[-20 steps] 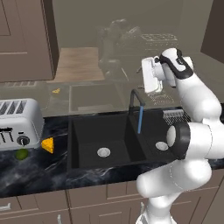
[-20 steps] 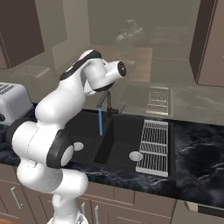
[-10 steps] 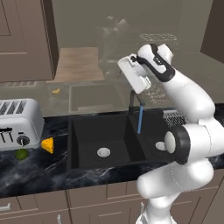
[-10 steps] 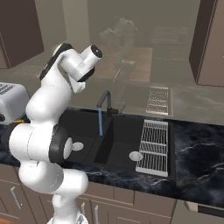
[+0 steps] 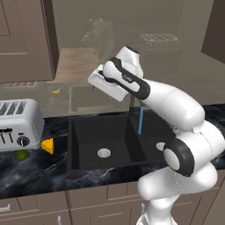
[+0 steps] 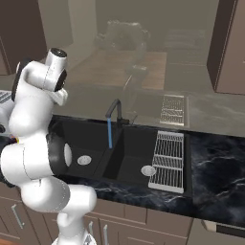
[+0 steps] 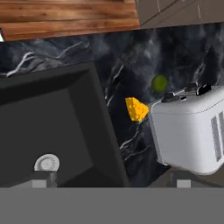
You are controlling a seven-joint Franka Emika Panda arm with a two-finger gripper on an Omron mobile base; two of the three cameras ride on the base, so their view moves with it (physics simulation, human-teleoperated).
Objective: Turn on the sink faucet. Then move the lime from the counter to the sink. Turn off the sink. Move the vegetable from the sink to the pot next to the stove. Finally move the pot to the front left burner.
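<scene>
Black marble counter with lime, cheese wedge, toaster

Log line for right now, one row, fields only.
faucet: running | lime: on counter by toaster | gripper: open, empty, above sink | next: grasp lime

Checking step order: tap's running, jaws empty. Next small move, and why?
Probably swing the gripper on left and down toward the lime. Water already streams from the sink faucet, while the lime sits on the counter beside the toaster and cheese wedge, and the jaws stand open.
</scene>
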